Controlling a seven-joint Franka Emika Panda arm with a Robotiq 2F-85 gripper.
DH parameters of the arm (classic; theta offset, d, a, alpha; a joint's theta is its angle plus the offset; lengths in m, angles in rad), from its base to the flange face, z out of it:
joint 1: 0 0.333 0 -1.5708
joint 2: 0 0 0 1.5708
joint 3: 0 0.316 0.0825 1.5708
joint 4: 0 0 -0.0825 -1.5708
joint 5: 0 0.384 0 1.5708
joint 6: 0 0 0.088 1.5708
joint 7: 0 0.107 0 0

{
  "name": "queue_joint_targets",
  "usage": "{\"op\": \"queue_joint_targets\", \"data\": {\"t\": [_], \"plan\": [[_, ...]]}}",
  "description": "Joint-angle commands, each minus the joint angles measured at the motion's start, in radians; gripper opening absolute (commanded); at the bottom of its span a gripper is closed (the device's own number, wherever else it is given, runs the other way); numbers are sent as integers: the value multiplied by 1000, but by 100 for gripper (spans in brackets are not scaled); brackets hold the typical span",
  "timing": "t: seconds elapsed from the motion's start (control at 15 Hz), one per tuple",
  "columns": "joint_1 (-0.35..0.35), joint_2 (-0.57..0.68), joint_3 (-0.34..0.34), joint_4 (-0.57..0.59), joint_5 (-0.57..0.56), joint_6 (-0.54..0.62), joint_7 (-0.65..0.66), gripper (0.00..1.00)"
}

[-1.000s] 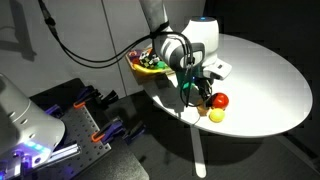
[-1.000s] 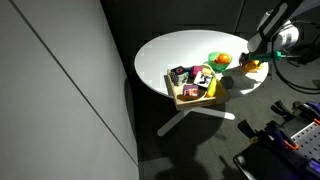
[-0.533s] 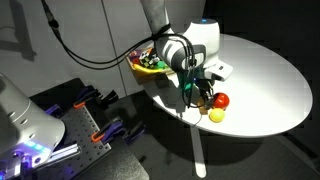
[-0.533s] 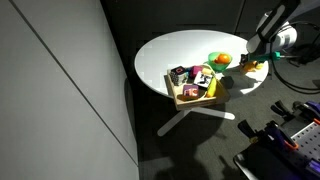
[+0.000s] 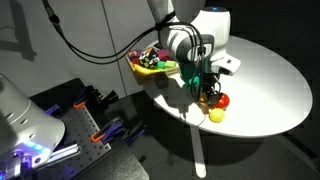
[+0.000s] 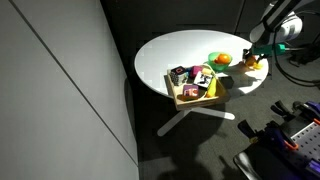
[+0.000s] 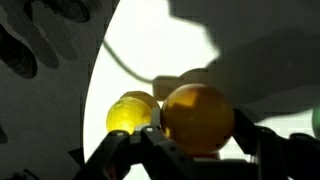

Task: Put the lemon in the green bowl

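Observation:
In the wrist view the orange (image 7: 198, 118), a round fruit, fills the space between the two dark fingers of my gripper (image 7: 200, 128), which is shut on it. A pale yellow fruit (image 7: 130, 113) lies just beside it on the white table. In an exterior view the gripper (image 5: 207, 90) hangs over the near part of the table, by a red fruit (image 5: 222, 100) and the pale yellow fruit (image 5: 215, 115). The green bowl (image 6: 218, 60) stands between the tray and the gripper (image 6: 252, 62), with an orange fruit in it.
A light brown rectangular tray (image 6: 195, 86) of mixed coloured items sits near the table's edge, seen also as the tray (image 5: 150, 64) behind the arm. The round white table (image 5: 265, 80) stands on a single pedestal. Black cables hang from the arm.
The jaws have gone from open to shut on the orange. The wrist has since shifted a little up and toward the table's middle.

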Motion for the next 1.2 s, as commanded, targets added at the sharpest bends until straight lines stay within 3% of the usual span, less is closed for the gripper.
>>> {"op": "queue_joint_targets", "data": {"t": [0.0, 0.53, 0.93, 1.0, 1.13], "plan": [[-46, -77, 47, 11, 34, -114, -73, 44], [-84, -133, 139, 71, 58, -297, -235, 44], [-73, -136, 138, 86, 39, -335, -309, 44], [-56, -119, 130, 76, 39, -295, -276, 69], [-56, -119, 130, 78, 38, -301, -281, 69]]}}
